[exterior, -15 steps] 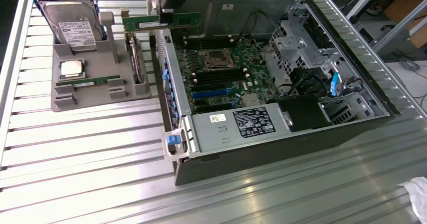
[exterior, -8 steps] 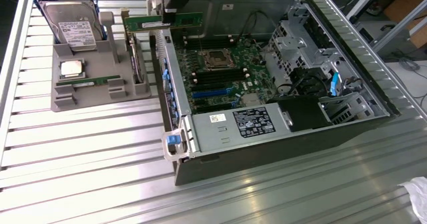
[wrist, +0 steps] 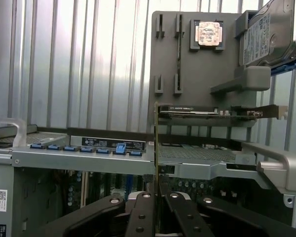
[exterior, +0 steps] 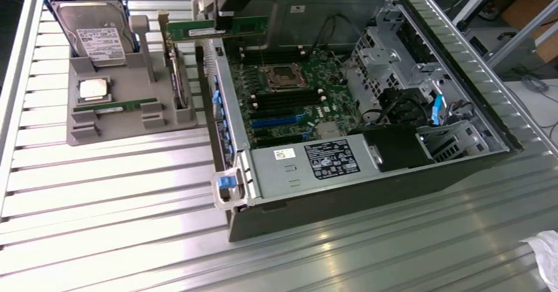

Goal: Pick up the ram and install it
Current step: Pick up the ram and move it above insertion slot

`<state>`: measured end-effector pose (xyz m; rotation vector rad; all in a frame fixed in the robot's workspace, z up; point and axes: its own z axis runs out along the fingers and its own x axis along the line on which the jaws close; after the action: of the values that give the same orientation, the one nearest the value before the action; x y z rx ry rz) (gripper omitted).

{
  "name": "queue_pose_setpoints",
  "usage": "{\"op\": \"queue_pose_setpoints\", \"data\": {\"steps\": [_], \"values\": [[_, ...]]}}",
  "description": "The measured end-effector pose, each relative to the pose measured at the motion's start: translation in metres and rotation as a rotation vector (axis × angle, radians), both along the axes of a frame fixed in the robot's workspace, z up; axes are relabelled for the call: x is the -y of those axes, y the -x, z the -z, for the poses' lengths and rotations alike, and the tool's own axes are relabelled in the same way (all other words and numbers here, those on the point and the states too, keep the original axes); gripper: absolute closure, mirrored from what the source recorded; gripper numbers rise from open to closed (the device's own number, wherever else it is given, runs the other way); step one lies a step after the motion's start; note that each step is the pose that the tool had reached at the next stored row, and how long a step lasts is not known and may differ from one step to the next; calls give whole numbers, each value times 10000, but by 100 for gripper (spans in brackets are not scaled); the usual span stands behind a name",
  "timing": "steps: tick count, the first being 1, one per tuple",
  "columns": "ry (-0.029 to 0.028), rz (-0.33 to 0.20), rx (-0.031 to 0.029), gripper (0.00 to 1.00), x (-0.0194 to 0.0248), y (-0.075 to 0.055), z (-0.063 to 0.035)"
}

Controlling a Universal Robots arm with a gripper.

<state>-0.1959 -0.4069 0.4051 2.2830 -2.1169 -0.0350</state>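
Fingers [wrist: 141, 215] clamp the ram [exterior: 248, 26] — long axis level, running left–right in exterior view.

The ram [exterior: 261, 26], a long green stick with black chips, hangs level and on edge just above one corner of the open computer case [exterior: 366, 191].

Black gripper [wrist: 157, 195], four thick shiny black bars [wrist: 96, 212] shaped like a fan, small round silver screws [wrist: 142, 196] near the bar tips, more little screws lower down, a dark boxy body with a pale grey block [exterior: 202, 2] on one side
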Motion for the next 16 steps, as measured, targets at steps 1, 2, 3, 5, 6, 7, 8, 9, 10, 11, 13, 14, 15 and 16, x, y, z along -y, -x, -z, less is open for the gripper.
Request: {"op": "queue_pose_setpoints", "data": {"steps": [1,2,3,5,6,7,8,9,10,11,13,14,15,16], "values": [[0,1,0,87,0,-5,0],[0,0,0,87,0,-9,0],[-1,0,0,87,0,-14,0],[-1,1,1,87,0,-33,0],[0,1,0,87,0,-40,0],[0,0,0,87,0,-50,0],[0,0,0,87,0,-59,0],[0,0,0,87,0,-67,0],[-1,0,0,87,0,-71,0],[0,0,0,87,0,-77,0],[0,0,0,87,0,-97,0],[0,0,0,87,0,-102,0],[0,1,0,87,0,-110,0],[0,0,0,87,0,-115,0]]}}
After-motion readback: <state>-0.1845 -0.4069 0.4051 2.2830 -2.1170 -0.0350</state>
